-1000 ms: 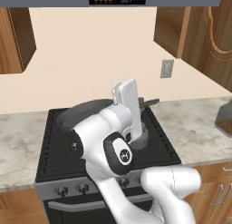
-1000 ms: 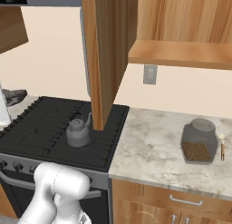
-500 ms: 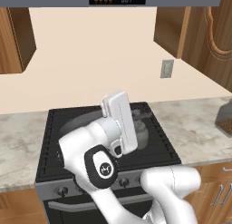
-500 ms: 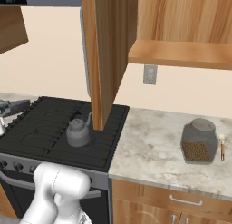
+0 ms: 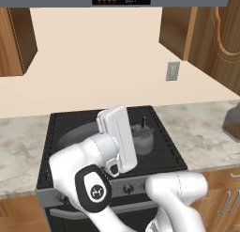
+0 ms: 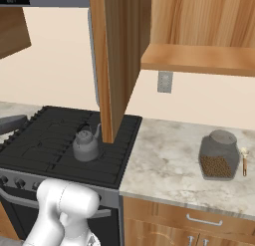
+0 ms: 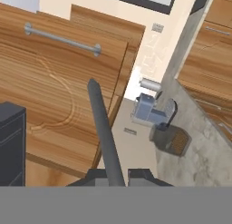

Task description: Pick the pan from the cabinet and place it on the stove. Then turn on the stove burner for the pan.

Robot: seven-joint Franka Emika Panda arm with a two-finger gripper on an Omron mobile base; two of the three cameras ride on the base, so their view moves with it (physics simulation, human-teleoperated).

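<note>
The dark-grey pan [image 5: 74, 133] hangs low over the left half of the black stove [image 5: 161, 149], mostly hidden behind my white arm. I cannot tell whether it touches the grates. Its handle shows at the left edge of the right base view. In the hand view the long thin pan handle [image 7: 103, 128] runs up from between the fingertips, and my gripper [image 7: 117, 175] is shut on it. The brown cabinet [image 6: 117, 65] stands with a door swung open over the stove [image 6: 50, 135]; its carved door [image 7: 59, 91] has a silver bar handle.
A small pale-grey kettle [image 5: 142, 140] stands on the right half of the stove, also seen as the kettle [image 6: 85, 145] just under the open door's lower edge. A glass jar [image 6: 217, 155] of brown contents sits on the marble counter [image 6: 164, 165] to the right.
My hand has swung down and toward the stove's front left with the pan in its grip. The kettle and the cabinet door have stayed in place.
</note>
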